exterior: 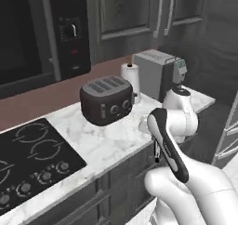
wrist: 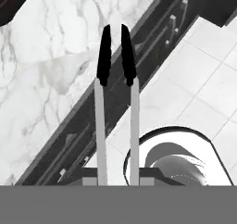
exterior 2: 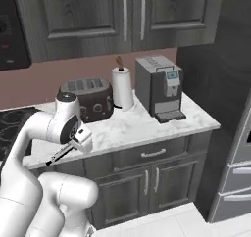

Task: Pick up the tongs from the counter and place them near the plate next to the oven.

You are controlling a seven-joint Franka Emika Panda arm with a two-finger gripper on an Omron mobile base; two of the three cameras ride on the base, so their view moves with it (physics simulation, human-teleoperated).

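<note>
Carrying step in hand, by my read: tongs (wrist: 116, 93) are already off the desk (exterior: 109, 142), pinched at their handle end by the pincer (wrist: 116, 177), whose tips press in on the two silvery arms from either side. Tongs run straight out along the hand view, dark tips nearly together, hanging over the desk's front edge with cabinet fronts and floor tiles below. In the right base view the tongs (exterior 2: 58, 155) poke out down-left from the hand, just in front of the desk edge. Arm is folded tight: elbow high, wrist bent down and close to the base, hand at about desk-top height by the front edge. Toaster (exterior: 107, 100), paper towel roll (exterior 2: 122, 87), coffee machine (exterior 2: 160, 86) and cooktop (exterior: 32, 161) sit on the desk. Next move likely calls for driving or swinging toward the plate by the oven, then lowering and releasing beside it; keep the tongs clear of the desk edge.
</note>
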